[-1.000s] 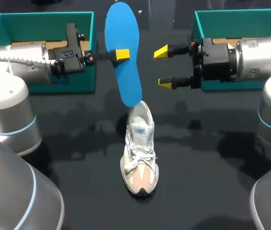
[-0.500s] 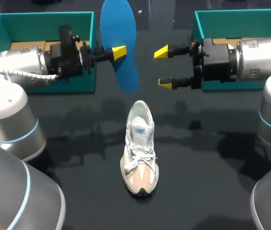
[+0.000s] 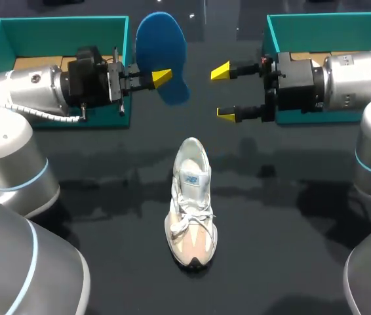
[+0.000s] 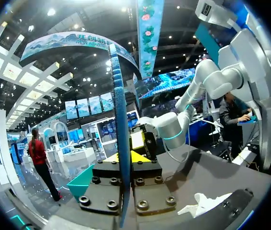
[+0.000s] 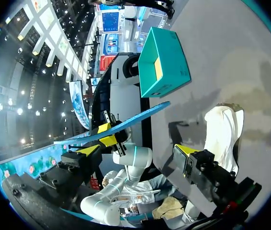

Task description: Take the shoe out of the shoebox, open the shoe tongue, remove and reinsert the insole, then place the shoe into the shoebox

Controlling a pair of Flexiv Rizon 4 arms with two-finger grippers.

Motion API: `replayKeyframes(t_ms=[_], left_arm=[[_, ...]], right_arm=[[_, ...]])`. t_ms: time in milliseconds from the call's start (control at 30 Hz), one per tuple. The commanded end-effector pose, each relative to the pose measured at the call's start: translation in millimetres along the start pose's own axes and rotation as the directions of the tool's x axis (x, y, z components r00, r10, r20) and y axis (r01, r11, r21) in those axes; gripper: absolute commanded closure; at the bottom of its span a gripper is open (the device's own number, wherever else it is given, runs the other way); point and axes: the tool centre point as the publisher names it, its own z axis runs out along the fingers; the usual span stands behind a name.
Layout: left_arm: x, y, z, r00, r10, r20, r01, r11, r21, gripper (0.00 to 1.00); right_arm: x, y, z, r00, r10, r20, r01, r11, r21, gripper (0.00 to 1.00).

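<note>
**While the insole (image 3: pixel 162 46) is gripped, the shoe (image 3: pixel 191 203) is seen on the desk (image 3: pixel 290 216)**

The blue insole is clamped in the left jaws (above the desk, beside the left shoebox (image 3: pixel 54 33)). The right jaws are held wide apart before the right shoebox (image 3: pixel 316 29). The shoe is stood upright, outside both boxes.

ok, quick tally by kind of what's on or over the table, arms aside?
Shoe: 1
Insole: 1
Teal boxes: 2
Total: 4
</note>
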Motion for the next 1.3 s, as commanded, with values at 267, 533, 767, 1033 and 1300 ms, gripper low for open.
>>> replayKeyframes(t_ms=[267,533,767,1033,1300], left_arm=[[-6.8,1.9,-10.7,0.975,0.207,-0.081,-0.211,0.977,-0.033,1.00],[-6.8,1.9,-10.7,0.975,0.207,-0.081,-0.211,0.977,-0.033,1.00],[-5.0,-1.2,-8.8,0.915,0.389,-0.103,-0.391,0.920,0.000,1.00],[-3.8,2.3,-12.3,0.789,0.600,-0.133,-0.604,0.797,0.007,1.00],[-5.5,8.0,-9.8,0.618,0.773,-0.143,-0.778,0.627,0.029,1.00]], right_arm=[[-0.2,0.0,2.3,1.000,0.001,0.002,-0.001,1.000,-0.002,0.00],[-0.2,0.0,2.3,1.000,0.001,0.002,-0.001,1.000,-0.002,0.00],[-0.2,0.0,2.3,1.000,0.001,0.002,-0.001,1.000,-0.002,0.00],[-0.2,0.0,2.3,1.000,0.001,0.002,-0.001,1.000,-0.002,0.00],[2.7,-0.1,3.1,1.000,-0.010,0.016,0.010,1.000,0.013,0.00]])
